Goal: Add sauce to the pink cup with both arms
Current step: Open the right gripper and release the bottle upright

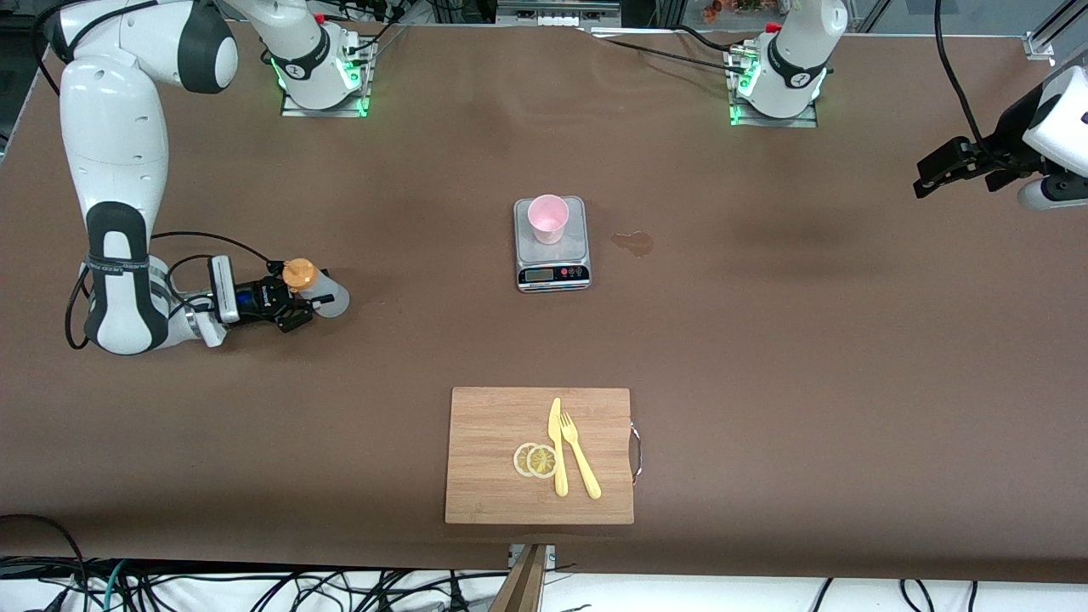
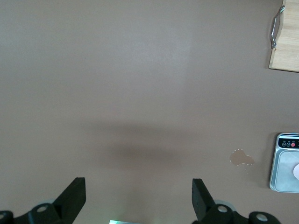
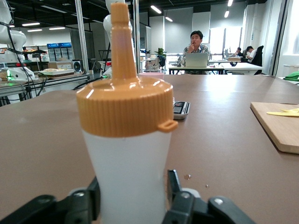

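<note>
The sauce bottle (image 1: 316,289), whitish with an orange cap, stands upright on the table near the right arm's end. My right gripper (image 1: 293,297) is opening around its body low down; the right wrist view shows the bottle (image 3: 128,158) filling the space between the fingers (image 3: 174,186). The pink cup (image 1: 548,218) stands upright on a small scale (image 1: 552,255) at mid-table. My left gripper (image 1: 926,174) hangs open and empty in the air over the left arm's end of the table; its wrist view (image 2: 138,200) shows bare table between the fingers, with the scale (image 2: 283,177) at the edge.
A brownish wet blotch (image 1: 633,243) lies beside the scale toward the left arm's end. A wooden cutting board (image 1: 493,425) lies nearer to the front camera, bearing a yellow knife (image 1: 558,450), a fork (image 1: 580,459) and lemon slices (image 1: 535,460).
</note>
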Motion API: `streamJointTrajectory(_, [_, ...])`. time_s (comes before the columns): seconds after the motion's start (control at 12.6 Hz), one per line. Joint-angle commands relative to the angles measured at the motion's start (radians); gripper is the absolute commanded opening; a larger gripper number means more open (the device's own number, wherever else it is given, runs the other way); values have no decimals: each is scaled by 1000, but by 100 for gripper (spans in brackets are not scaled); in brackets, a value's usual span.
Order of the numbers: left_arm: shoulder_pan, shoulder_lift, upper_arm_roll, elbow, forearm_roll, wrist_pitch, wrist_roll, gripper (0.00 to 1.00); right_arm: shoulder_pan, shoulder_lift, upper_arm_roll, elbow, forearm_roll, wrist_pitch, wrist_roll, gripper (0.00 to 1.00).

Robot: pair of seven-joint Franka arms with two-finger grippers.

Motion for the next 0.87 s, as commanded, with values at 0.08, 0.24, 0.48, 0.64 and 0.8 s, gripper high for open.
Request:
streamJointTrajectory(0.08, [4,-28,-2,-26,4,-1,18,100,-55,-11,-26,18,-16,-28,-17,100])
streamJointTrajectory(0.24, [4,-28,-2,-26,4,-1,18,100,-55,-37,-107,20,-41,-63,25,100])
streamJointTrajectory(0.48, [4,-28,-2,-26,4,-1,18,100,-49,-63,-210,21,-64,-103,75,100])
streamJointTrajectory(0.64, [4,-28,-2,-26,4,-1,18,100,-57,-65,-210,21,-62,-101,84,100])
streamJointTrajectory(0.8, [4,-29,-2,-26,4,-1,18,100,-60,-63,-211,21,-53,-103,84,100])
